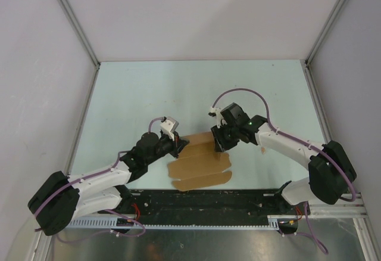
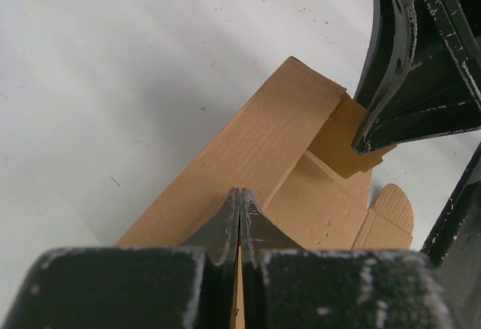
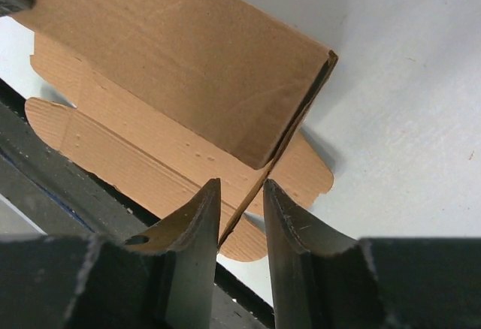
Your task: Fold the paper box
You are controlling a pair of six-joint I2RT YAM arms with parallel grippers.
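The paper box (image 1: 199, 165) is a brown cardboard sheet lying near the table's front edge, with its far panel folded up. My left gripper (image 1: 177, 145) is shut on the left end of that raised panel. In the left wrist view the left gripper (image 2: 240, 194) has a sliver of the paper box (image 2: 255, 149) pinched between its fingers. My right gripper (image 1: 219, 142) is at the panel's right end. In the right wrist view the right gripper (image 3: 242, 190) stands open, and a thin flap edge of the paper box (image 3: 173, 58) runs loosely between its fingers.
The pale green table (image 1: 149, 94) is enclosed by white walls on three sides. A black rail (image 1: 208, 201) runs along the near edge just in front of the cardboard. The right gripper's finger (image 2: 409, 81) looms at the upper right of the left wrist view.
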